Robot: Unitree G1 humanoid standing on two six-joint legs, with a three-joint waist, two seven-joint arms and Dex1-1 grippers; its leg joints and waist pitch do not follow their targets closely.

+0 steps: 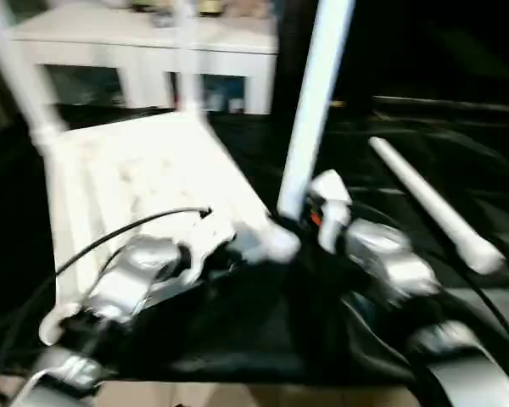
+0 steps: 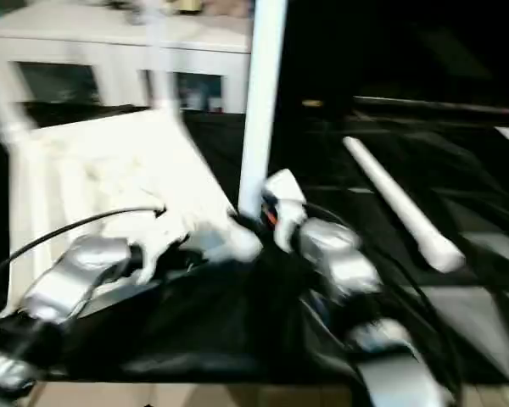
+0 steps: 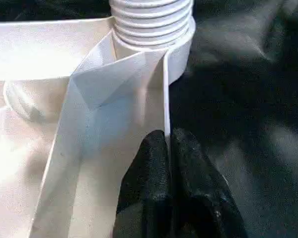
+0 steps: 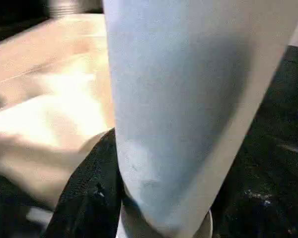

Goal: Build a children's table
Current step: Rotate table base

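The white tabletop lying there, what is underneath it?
The tabletop lies ribbed side up on a black cloth, which spreads out around it. Whatever is beneath the cloth is covered. The left gripper pinches the tabletop's edge wall.

The upright leg (image 1: 310, 110) runs off the top edge, its foot hidden behind the right gripper (image 1: 310, 222). Blur smears the tabletop (image 1: 153, 178) ribs. Items atop the cabinet (image 1: 144, 51) are unreadable.

White glass-doored cabinet (image 1: 144, 59) at the back (small items on top), black cloth (image 1: 237, 322) covering the work surface
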